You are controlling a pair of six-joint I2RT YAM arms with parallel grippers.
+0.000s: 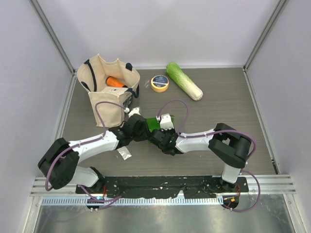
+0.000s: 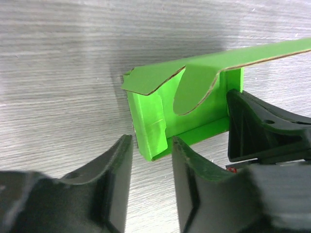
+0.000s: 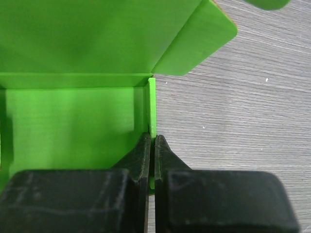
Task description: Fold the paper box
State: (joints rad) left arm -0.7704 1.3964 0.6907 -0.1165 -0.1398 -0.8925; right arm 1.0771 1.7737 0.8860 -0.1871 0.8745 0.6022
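The paper box [image 1: 153, 124] is bright green card, partly formed, on the table between the two grippers. In the left wrist view the paper box [image 2: 187, 107] stands with flaps raised. My left gripper [image 2: 151, 145] is open, its jaws either side of the box's near corner wall without closing on it. In the right wrist view the paper box [image 3: 77, 116] shows its inner floor and walls. My right gripper [image 3: 152, 141] is shut on the box's thin side wall. The right gripper also shows as a black shape in the left wrist view [image 2: 262, 131].
A canvas tote bag [image 1: 108, 87] with an orange thing inside stands at the back left. A roll of yellow tape [image 1: 160, 83] and a long pale-green cabbage [image 1: 184, 81] lie at the back. A small white scrap [image 1: 125, 153] lies near the left arm.
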